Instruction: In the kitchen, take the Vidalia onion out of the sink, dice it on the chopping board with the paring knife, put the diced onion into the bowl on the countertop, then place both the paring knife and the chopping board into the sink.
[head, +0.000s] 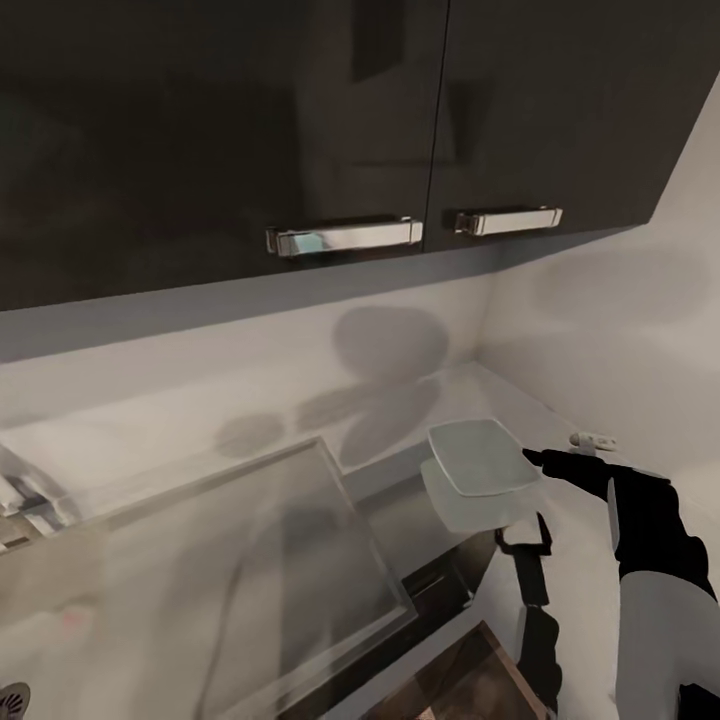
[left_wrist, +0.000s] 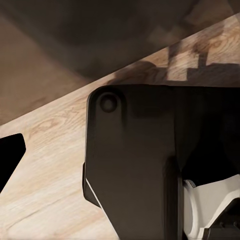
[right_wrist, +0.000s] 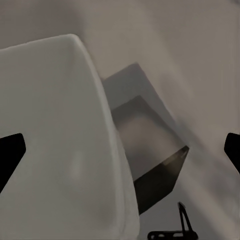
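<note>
white bowl (head: 483, 456) sits on the grey countertop (head: 150, 420), right gripper (head: 560, 452) spread wide beside it; left gripper's spread i can't tell.

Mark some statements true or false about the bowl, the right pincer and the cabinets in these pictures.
1. The white bowl sits on the grey countertop. True.
2. The right pincer is shut on the bowl. False: it is open, its fingers wide apart beside the bowl's rim.
3. The dark upper cabinets carry two chrome handles. True.
4. Onion pieces fill the bowl. False: the bowl looks empty.
</note>
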